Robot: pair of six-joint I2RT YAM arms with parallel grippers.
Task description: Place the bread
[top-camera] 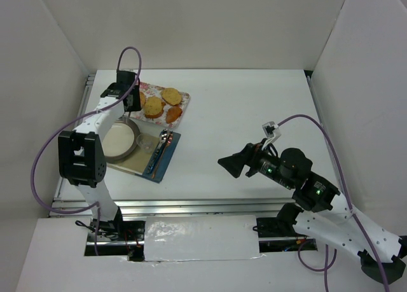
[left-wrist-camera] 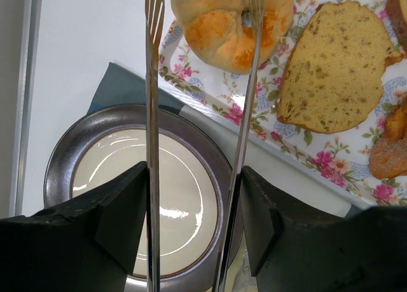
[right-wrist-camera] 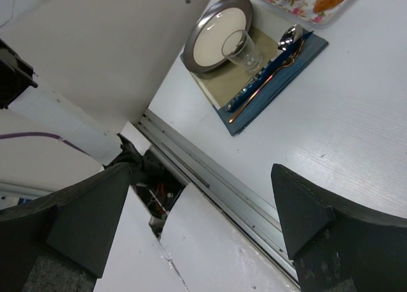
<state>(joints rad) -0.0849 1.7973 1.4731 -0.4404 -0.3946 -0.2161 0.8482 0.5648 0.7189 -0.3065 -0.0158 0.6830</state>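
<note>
The bread [left-wrist-camera: 222, 25], a round golden-brown bun with a dimpled centre, lies on the floral tray [left-wrist-camera: 254, 114] at the top of the left wrist view. My left gripper [left-wrist-camera: 194, 171] is part open around metal tongs [left-wrist-camera: 151, 114]. The tongs' two arms reach forward and straddle the bun, the left arm just beside it and the right arm [left-wrist-camera: 249, 82] across its right side. In the top view the left gripper [top-camera: 130, 98] hangs over the tray's left end and hides the bun. My right gripper [top-camera: 224, 163] is open and empty, above the table [top-camera: 254, 114] at mid right.
A grey-rimmed plate [left-wrist-camera: 63, 152] sits on a blue mat [top-camera: 166, 161] just near the tray, with a clear glass [top-camera: 147, 142] and a spoon and cutlery [top-camera: 163, 142]. Flat toasted slices [left-wrist-camera: 337, 69] and a reddish-orange piece [left-wrist-camera: 388, 152] share the tray. White walls enclose the table.
</note>
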